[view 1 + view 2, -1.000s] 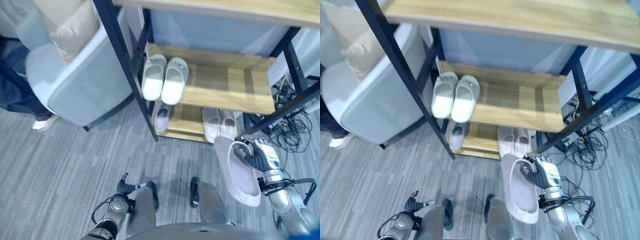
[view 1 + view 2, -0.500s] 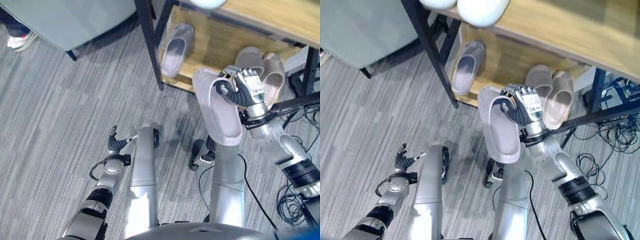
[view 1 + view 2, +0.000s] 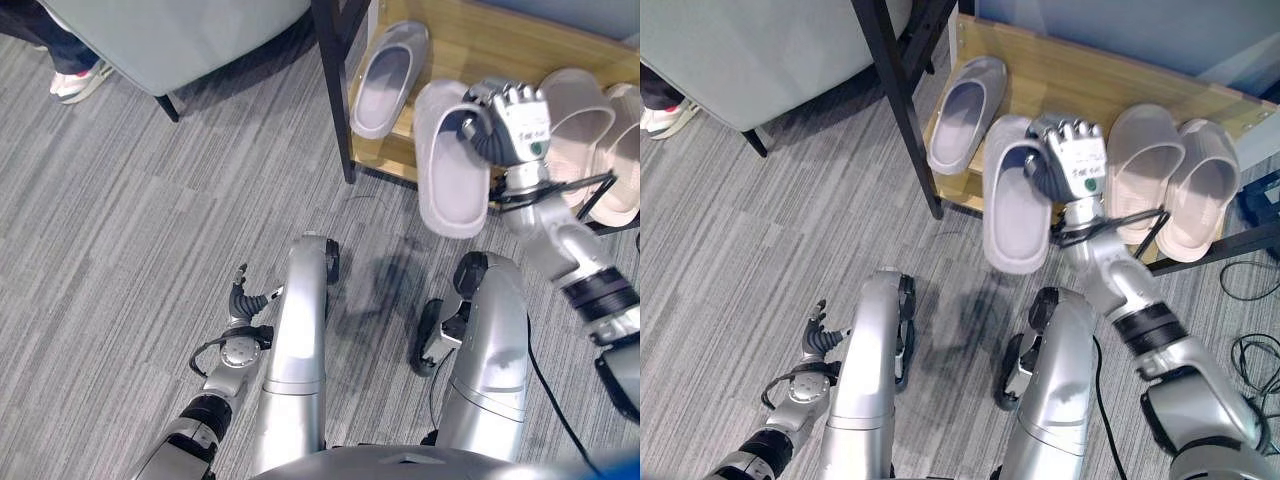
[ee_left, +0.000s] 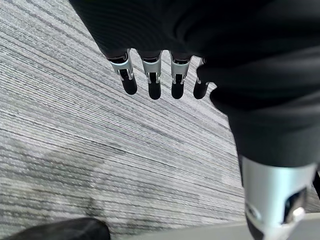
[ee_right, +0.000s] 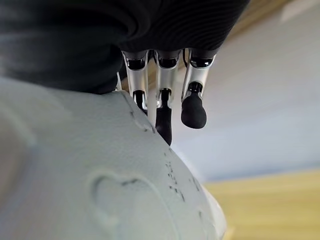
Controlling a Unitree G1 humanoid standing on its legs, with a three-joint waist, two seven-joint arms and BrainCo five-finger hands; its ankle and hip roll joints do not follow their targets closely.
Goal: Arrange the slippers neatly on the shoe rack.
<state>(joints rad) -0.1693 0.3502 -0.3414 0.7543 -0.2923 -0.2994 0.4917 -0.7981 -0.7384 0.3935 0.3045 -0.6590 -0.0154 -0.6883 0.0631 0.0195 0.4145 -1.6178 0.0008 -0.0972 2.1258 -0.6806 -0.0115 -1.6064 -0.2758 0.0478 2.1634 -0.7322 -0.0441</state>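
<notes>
Slipper, pale grey, gripped at its toe end by the right hand, fingers curled over the upper and thumb tucked inside; held sole-side away, heel end hanging toward the carpet. Carried just in front of the shoe rack, overlapping the front edge of its bottom shelf. Lone grey slipper lying on that shelf to the left of the held one, just beside the rack's black post. Beige pair resting on the same shelf to the right of the held slipper, side by side. Left hand hanging low over the carpet, well apart from the rack, fingers straight and relaxed, nothing in it. Grey armchair standing left of the rack; a person's shoe beside it.
</notes>
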